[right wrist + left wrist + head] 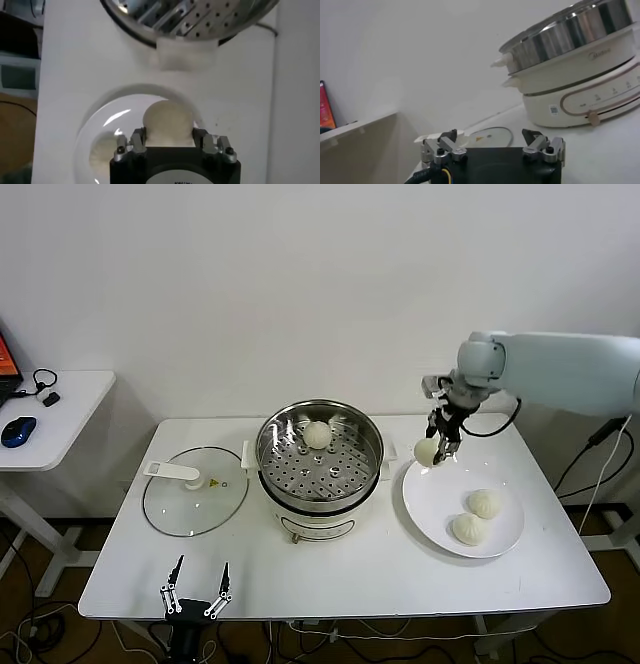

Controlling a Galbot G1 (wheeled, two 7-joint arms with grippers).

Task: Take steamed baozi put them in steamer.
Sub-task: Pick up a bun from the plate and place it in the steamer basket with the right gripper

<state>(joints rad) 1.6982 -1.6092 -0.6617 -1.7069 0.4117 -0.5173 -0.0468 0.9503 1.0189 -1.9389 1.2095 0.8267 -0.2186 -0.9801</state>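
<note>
My right gripper (437,450) is shut on a steamed baozi (427,451) and holds it above the far left edge of the white plate (430,496), just right of the steamer. In the right wrist view the bun (167,121) sits between the gripper (168,137) fingers. Two more baozi (484,503) (467,528) lie on the plate. One baozi (317,434) lies on the perforated tray at the back of the steel steamer (300,502). My left gripper (197,593) is open and empty, parked at the table's front left edge.
The glass lid (195,492) with a white handle lies flat left of the steamer. A side table (70,409) with a blue mouse (18,431) stands at the far left. The steamer's side (580,65) shows in the left wrist view.
</note>
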